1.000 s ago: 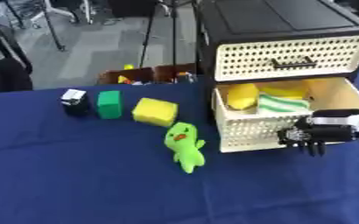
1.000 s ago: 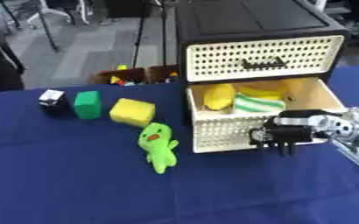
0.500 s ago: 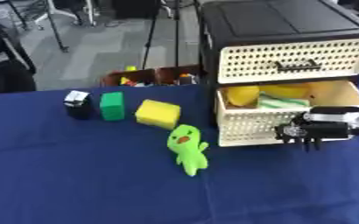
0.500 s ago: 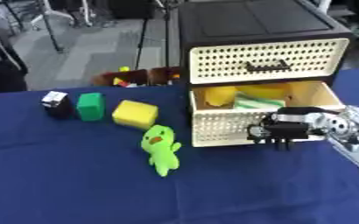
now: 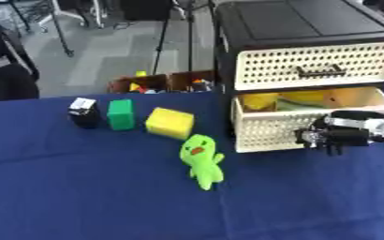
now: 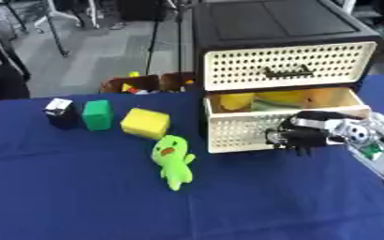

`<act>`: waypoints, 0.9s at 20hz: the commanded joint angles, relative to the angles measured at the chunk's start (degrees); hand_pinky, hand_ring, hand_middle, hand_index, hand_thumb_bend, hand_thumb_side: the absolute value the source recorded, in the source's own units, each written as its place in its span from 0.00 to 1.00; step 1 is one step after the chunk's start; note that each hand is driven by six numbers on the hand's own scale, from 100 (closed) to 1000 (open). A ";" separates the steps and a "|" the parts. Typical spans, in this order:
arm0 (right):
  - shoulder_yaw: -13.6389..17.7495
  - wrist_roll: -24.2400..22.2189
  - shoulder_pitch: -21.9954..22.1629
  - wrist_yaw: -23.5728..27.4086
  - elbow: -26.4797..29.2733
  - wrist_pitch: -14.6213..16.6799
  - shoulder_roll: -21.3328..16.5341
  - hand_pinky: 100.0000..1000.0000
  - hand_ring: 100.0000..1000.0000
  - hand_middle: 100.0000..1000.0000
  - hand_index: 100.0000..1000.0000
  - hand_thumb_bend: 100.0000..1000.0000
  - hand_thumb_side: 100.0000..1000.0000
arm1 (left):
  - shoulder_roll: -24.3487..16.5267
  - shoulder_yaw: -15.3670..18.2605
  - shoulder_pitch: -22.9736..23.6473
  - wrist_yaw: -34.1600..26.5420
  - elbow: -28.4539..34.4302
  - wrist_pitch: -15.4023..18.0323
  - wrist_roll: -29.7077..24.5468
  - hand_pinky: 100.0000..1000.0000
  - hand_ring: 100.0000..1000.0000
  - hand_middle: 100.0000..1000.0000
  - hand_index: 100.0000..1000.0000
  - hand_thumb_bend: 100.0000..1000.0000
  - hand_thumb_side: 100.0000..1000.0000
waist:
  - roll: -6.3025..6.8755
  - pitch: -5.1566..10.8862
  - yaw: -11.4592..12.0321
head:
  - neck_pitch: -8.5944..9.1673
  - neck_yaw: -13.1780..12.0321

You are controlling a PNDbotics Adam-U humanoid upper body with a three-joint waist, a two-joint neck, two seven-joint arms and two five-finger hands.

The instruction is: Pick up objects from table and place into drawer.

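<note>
Black right hand [image 6: 303, 135] seemingly touches the open drawer's [image 6: 244, 129] front edge.

Lower drawer [image 6: 265, 132]: cream, perforated front, pulled open from the black cabinet; sits at about 3 o'clock on the blue cloth. Inside, yellow items [image 6: 236, 99]; shapes unclear.

Green plush toy [image 5: 201, 160]: lime green with orange beak, lying flat near centre, head toward 12 o'clock, just off the drawer's front-left corner.

Yellow block [image 5: 171, 123]: rectangular, turned askew, at 11 o'clock from the plush.

Green block [image 5: 121, 114]: upright, at 9 o'clock from the yellow block.

Black-and-white cube [image 5: 84, 111]: just beside the green block, at its 9 o'clock.
</note>
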State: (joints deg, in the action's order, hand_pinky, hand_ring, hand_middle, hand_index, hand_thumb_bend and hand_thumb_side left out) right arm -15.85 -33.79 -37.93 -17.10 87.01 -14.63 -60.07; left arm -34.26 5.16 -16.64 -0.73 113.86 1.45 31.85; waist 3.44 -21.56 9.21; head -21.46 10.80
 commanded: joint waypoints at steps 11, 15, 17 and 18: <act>0.74 2.39 -1.87 -2.31 -2.93 1.75 -0.15 0.62 0.84 0.84 0.85 0.00 1.00 | -0.88 0.82 -0.11 -0.12 0.73 0.03 -0.10 0.35 0.51 0.67 0.94 0.45 0.93 | 0.21 0.11 0.60 | 1.08 0.39; 0.91 4.24 -2.40 -1.93 -3.63 2.39 0.16 0.62 0.85 0.85 0.86 0.00 1.00 | -0.82 0.78 -0.10 -0.10 0.73 0.07 -0.12 0.35 0.51 0.66 0.94 0.45 0.93 | 0.24 -0.04 0.84 | 1.38 0.56; 1.25 5.36 -1.64 -2.03 -3.38 2.84 -0.38 0.63 0.85 0.85 0.87 0.00 1.00 | -0.78 0.78 -0.13 -0.08 0.73 0.08 -0.13 0.35 0.51 0.66 0.94 0.45 0.94 | 0.23 -0.18 0.95 | 1.60 0.68; 1.52 5.95 -1.16 -2.08 -3.14 2.98 -0.67 0.63 0.85 0.85 0.87 0.00 1.00 | -0.75 0.75 -0.15 -0.10 0.73 0.08 -0.15 0.35 0.51 0.66 0.94 0.45 0.94 | 0.23 -0.26 1.03 | 1.69 0.71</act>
State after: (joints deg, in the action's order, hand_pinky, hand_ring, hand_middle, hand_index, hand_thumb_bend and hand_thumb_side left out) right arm -15.31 -28.67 -38.54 -19.02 83.81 -11.83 -59.13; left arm -34.07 5.16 -16.59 -0.74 113.86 1.45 31.81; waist 3.80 -22.96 10.18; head -20.57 11.27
